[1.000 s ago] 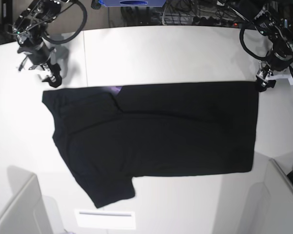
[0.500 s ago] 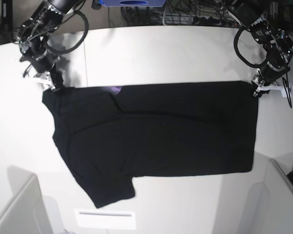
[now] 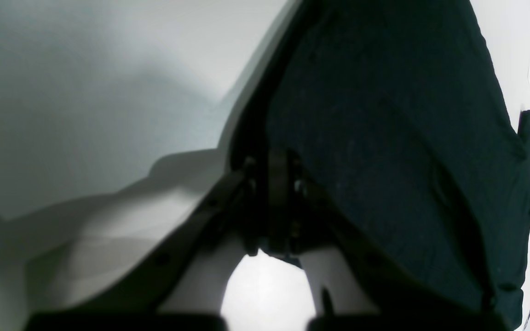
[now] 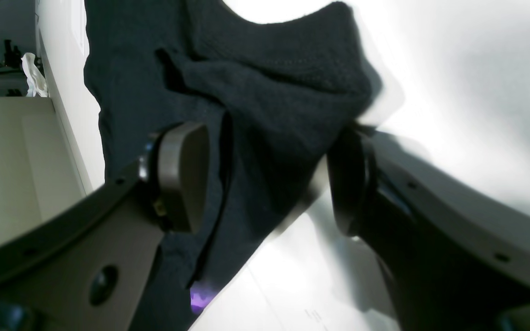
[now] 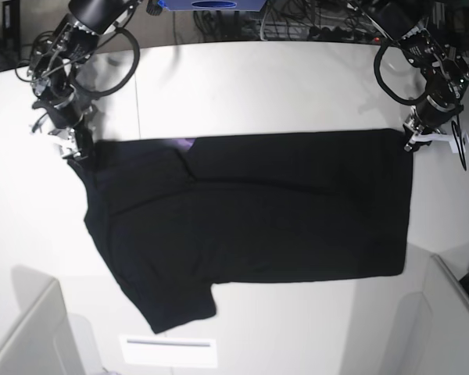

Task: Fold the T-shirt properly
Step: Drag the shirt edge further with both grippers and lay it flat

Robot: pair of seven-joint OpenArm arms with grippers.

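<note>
Two grippers work the black T-shirt [image 5: 250, 207], spread flat mid-frame on the white table [image 5: 258, 86]. Left gripper [image 5: 412, 144] pinches the hem corner; right gripper [image 4: 265, 179], jaws spread, straddles the sleeve tip, evidently preparing a fold.

The base view looks down from above on the whole table [image 5: 297, 86]; both wrist views sit very near the T-shirt [image 5: 250, 211] edges.

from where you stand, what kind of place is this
Probably a robotics lab bench: a white table with a black T-shirt spread between two arms, a tangle of cables behind it, and grey partition panels at the near corners.
</note>
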